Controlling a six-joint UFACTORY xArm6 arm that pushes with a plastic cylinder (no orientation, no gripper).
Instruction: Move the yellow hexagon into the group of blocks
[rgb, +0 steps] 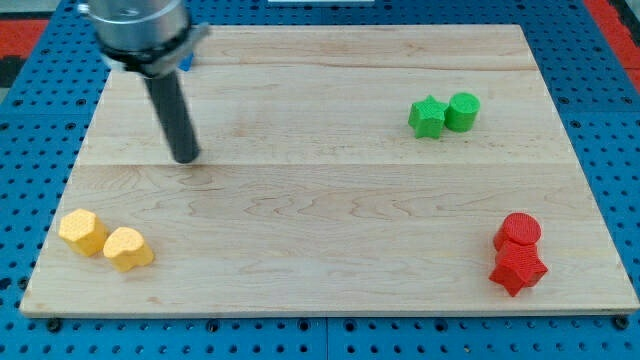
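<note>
My tip rests on the wooden board in the upper left part of the view. Two yellow blocks lie near the board's bottom left corner, touching or almost touching. The left one looks like the yellow hexagon; the right yellow block has a rounder shape that I cannot make out. My tip is well above and to the right of both, with bare board between.
A green star and a green cylinder sit together at the upper right. A red cylinder and a red star sit together at the lower right. A bit of a blue block shows behind the arm.
</note>
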